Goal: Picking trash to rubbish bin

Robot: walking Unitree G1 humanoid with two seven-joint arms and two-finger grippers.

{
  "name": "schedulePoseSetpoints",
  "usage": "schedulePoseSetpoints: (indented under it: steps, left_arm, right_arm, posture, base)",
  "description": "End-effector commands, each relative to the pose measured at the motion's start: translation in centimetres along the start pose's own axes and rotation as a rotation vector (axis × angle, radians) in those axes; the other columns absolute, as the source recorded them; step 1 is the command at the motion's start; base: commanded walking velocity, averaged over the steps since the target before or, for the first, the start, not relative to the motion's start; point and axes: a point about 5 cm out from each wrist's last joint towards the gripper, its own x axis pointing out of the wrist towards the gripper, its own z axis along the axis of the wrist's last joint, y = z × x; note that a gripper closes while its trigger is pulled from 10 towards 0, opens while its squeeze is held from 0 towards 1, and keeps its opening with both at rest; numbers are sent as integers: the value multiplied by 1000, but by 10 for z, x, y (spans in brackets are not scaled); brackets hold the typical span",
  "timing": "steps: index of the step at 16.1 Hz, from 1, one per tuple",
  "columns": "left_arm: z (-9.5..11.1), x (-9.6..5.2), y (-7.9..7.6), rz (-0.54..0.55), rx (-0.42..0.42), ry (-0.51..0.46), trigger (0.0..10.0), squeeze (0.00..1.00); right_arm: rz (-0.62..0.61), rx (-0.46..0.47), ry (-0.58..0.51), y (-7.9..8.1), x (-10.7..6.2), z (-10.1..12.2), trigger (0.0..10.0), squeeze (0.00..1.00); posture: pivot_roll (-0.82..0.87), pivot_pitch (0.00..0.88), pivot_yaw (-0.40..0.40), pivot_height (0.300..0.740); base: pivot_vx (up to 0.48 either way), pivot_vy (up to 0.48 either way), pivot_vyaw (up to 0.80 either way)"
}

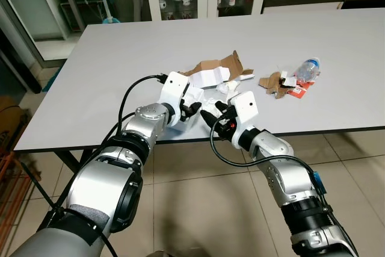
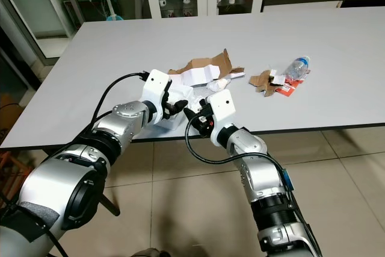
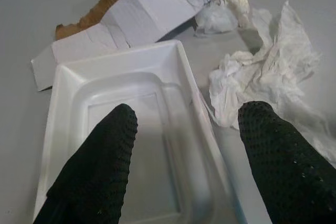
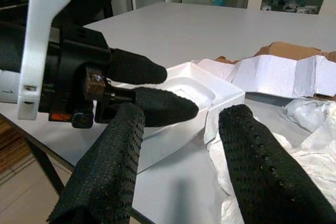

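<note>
Trash lies scattered on a wide grey table (image 1: 108,76) before us, and none of it appears to have been taken away yet; we see no rubbish bin, so we judge the task to be at its start. Nearest our edge of the table sits a shallow white foam tray (image 3: 126,129), with a torn white-and-brown cardboard box (image 1: 213,73) just behind it. Beside the tray lies crumpled white tissue paper (image 3: 262,82), touching its rim. Well apart, toward our right, rest a crushed clear plastic bottle (image 1: 308,68), brown cardboard scraps (image 1: 272,82) and a small red wrapper (image 1: 298,92). Our left gripper (image 3: 186,145) reaches over the tray with its black fingers spread apart, one over the tray's hollow and one over the tissue, straddling the tray's rim and clamping nothing. Our right gripper (image 4: 181,145) hovers at the table edge just beside the left one, fingers likewise apart and empty. Everything is left to pick up.
</note>
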Motion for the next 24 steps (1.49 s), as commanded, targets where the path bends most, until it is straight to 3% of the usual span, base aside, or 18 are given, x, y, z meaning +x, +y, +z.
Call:
schedulePoseSetpoints:
  steps: [1, 5, 14, 15, 16, 17, 24]
  left_arm:
    - [2, 1, 0, 4, 16, 11, 10000, 0]
    - [8, 3, -6, -25, 14, -6, 10000, 0]
    - [12, 3, -4, 28, 115, 16, 10000, 0]
    - [10, 3, -5, 30, 115, 21, 8000, 0]
    - [10, 3, -5, 31, 115, 23, 8000, 0]
    - [8, 4, -6, 29, 117, 27, 0, 0]
    - [11, 5, -11, 22, 108, 11, 0, 0]
  right_arm:
    - [12, -1, 1, 6, 0, 1, 10000, 0]
    - [23, 7, -62, 23, -13, 8, 10000, 0]
    - [0, 24, -70, 36, -29, 13, 10000, 0]
    - [-1, 26, -69, 37, -30, 14, 10000, 0]
    - [-1, 27, -68, 37, -30, 14, 10000, 0]
    - [-3, 28, -64, 37, -31, 14, 10000, 0]
    - [-15, 32, -49, 34, -30, 13, 10000, 0]
  posture:
    - [-49, 38, 113, 740]
    - [-65, 127, 143, 740]
    - [-56, 198, 165, 740]
    - [-56, 198, 165, 740]
    - [-56, 198, 165, 740]
    - [-54, 197, 164, 740]
    - [-52, 185, 160, 740]
  base:
    - [0, 0, 0]
    - [0, 0, 0]
    - [0, 0, 0]
    - [0, 0, 0]
    - [0, 0, 0]
    - [0, 0, 0]
    - [0, 0, 0]
